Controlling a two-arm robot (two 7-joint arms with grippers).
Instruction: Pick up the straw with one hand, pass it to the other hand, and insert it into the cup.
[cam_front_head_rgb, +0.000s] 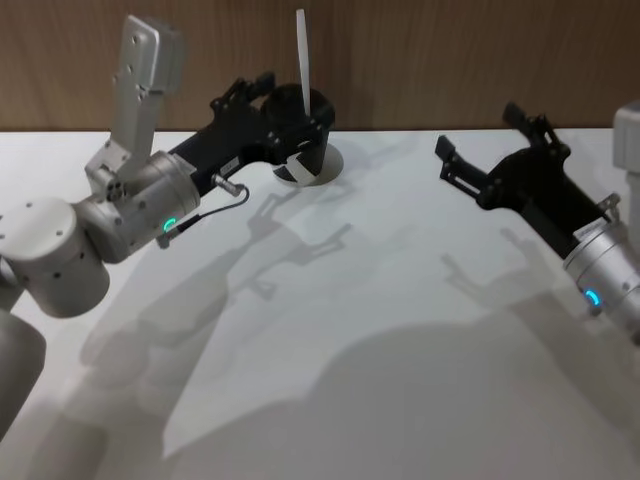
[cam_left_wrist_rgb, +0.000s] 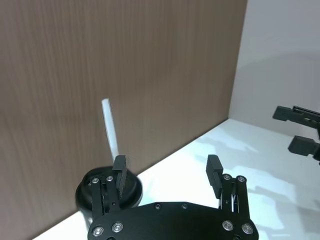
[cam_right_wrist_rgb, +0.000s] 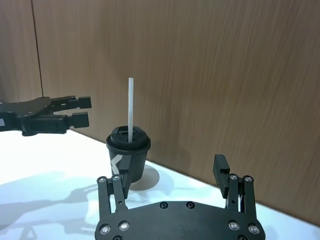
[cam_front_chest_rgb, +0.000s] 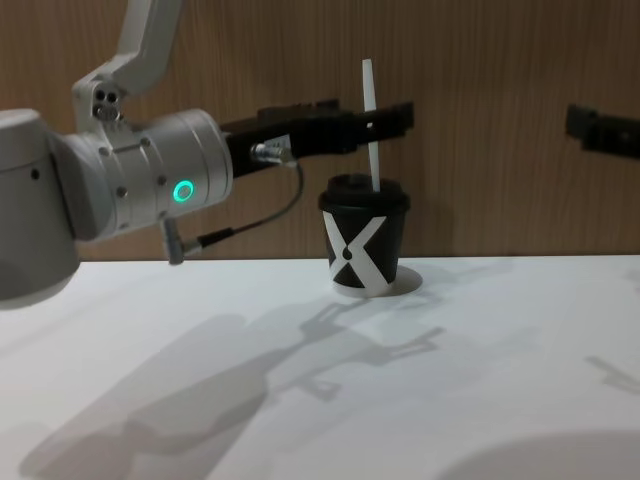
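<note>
The black cup with its white X stands on the white table by the wooden wall. The white straw stands nearly upright in its lid, also seen as the straw. My left gripper, on the silver arm with the green ring, hovers open above lid height, level with the straw. The straw rises close beside one of its fingers, and nothing is clamped. My right gripper hangs open to the right, apart from the cup and the straw.
The wooden wall runs close behind the cup. The white table stretches bare in front, crossed by the arms' shadows. A thin cable loops under the left wrist.
</note>
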